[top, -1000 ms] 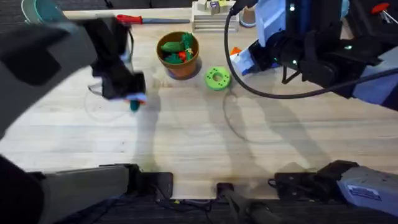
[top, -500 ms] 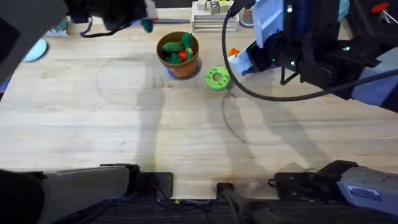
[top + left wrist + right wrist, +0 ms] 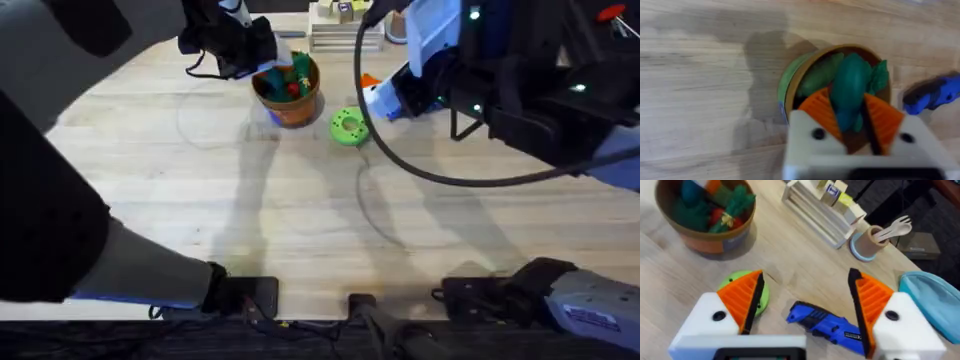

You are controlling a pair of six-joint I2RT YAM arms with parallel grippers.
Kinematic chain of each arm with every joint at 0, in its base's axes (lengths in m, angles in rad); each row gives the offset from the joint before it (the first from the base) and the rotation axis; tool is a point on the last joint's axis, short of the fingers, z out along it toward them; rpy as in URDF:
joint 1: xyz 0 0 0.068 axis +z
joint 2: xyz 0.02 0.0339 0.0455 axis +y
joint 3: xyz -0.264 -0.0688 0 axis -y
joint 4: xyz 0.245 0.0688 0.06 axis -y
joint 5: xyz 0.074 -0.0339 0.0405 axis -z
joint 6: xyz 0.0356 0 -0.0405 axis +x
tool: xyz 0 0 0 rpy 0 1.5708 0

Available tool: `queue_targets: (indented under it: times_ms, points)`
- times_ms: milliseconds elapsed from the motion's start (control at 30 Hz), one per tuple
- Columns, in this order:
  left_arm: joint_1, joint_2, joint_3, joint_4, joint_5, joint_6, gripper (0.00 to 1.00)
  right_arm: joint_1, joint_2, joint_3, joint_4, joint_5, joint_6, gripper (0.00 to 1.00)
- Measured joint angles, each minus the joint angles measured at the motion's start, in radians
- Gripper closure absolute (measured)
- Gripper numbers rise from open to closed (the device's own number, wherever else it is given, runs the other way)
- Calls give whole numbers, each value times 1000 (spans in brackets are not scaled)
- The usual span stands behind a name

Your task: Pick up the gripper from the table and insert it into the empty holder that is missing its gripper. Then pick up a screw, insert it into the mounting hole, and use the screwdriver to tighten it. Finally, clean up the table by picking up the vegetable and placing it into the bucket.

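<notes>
A dark green vegetable point(image 3: 850, 85) hangs just above the orange-brown bucket point(image 3: 291, 108), gripped between the orange pads of my left gripper point(image 3: 852, 120), which is shut on it. In the overhead view the left gripper point(image 3: 266, 64) sits at the bucket's rim. The bucket point(image 3: 789, 83) holds other green and red vegetables. To its right, my right gripper point(image 3: 806, 277) is open just above the table, with the blue utility knife lying flat between its fingers, untouched. Both right fingers carry orange ribbed pads. A loose gripper piece, an empty holder and a screw are out of view.
A flat green disc point(image 3: 349, 126) lies on the table between the bucket and the right gripper point(image 3: 381, 92). A wooden rack point(image 3: 819, 205), a cup of forks point(image 3: 871, 241) and a blue pouch point(image 3: 935, 300) stand along the back edge.
My left arm has carried the green vegetable from the table's left side up and across to the bucket. The right arm has barely moved.
</notes>
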Motion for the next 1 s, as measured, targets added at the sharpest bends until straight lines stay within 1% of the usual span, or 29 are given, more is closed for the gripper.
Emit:
queue_targets:
  times_ms: [67, 100, 133, 167, 200, 267, 333, 400, 500, 667, 767, 900, 1000]
  points:
    - [0, -5, 0, 0, 6, -2, 468, 0, -27, 0, -2, 0, 22, 10]
    - [0, -9, 0, 0, 11, -2, 291, 0, -42, 0, -5, 0, 38, 10]
    - [0, -10, 0, 1, 18, -1, 151, 0, -55, 0, -10, 0, 56, 10]
    - [0, -12, 0, 2, 33, -1, 48, 0, -70, 0, -21, 0, 78, 10]
    - [0, -14, 1, 1, 45, 5, 16, 0, -83, 0, -34, 0, 98, 9]
    - [0, -15, 4, -10, 66, 22, 5, 0, -99, 0, -68, 0, 136, 10]
    - [0, -15, 18, -46, 79, 51, 5, 0, -110, 1, -127, 0, 180, 10]
    - [0, -21, 41, -88, 88, 89, 5, 0, -121, 9, -217, 0, 221, 10]
    - [0, -51, 100, -186, 90, 157, 5, 0, -145, 52, -371, 0, 274, 11]
    - [0, -170, 212, -380, 94, 274, 5, 0, -206, 185, -559, 0, 316, 10]
    - [0, -253, 251, -495, 96, 342, 6, 0, -247, 246, -643, 0, 328, 10]
    - [0, -346, 258, -628, 97, 417, 6, 0, -281, 258, -714, 0, 337, 10]
    - [-2, -388, 258, -674, 97, 448, 6, 0, -286, 258, -730, 0, 355, 10]
